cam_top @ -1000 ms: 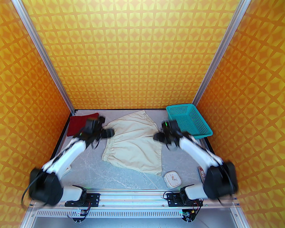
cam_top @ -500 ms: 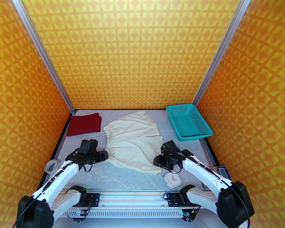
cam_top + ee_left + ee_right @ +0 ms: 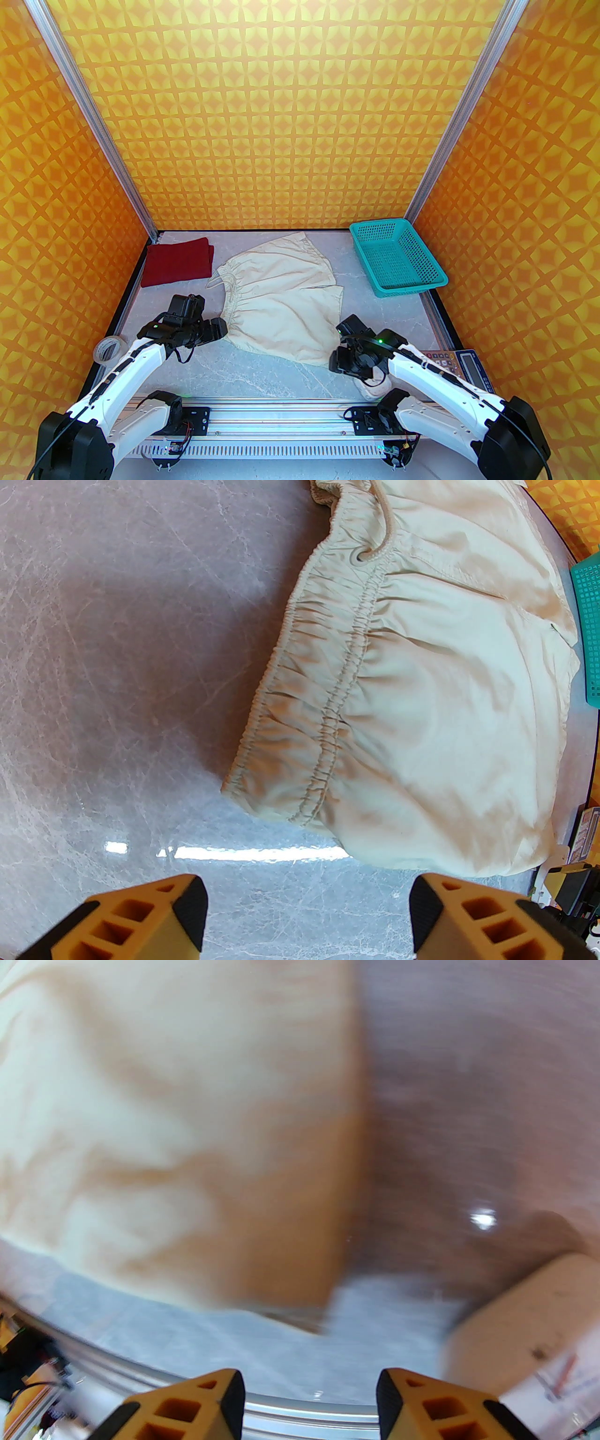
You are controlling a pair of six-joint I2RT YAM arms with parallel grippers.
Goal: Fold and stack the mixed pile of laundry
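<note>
Grey marbled tabletop [image 3: 262, 375], boxed in by orange patterned walls, is what you see from the top camera. The cream-beige shorts [image 3: 281, 304] lie flat mid-table. The folded maroon-red shirt [image 3: 177, 261] sits in the far-left corner, clear of the shorts. A teal mesh basket [image 3: 378, 224] stands far right, a tape roll [image 3: 108, 349] lies at the left edge and a calculator [image 3: 450, 363] sits near right.

The gathered waistband [image 3: 300, 723] forms the left side of the shorts and runs far to near. The legs reach away from it to the right, so the waist-to-hem axis lies left to right.

Your left wrist camera adds close detail: the stitched elastic, a drawstring [image 3: 386, 527] and its eyelet [image 3: 361, 557].

Your left gripper [image 3: 216, 329] [image 3: 307, 906] hangs just off the near end of the waistband, fingers spread wide and holding nothing.

Your right wrist view is motion-blurred. It shows the right gripper [image 3: 340, 363] [image 3: 309, 1391] over bare table near the near-right hem corner of the shorts. Its fingers are apart and empty, with a white rounded case [image 3: 515, 1316] beside them.
</note>
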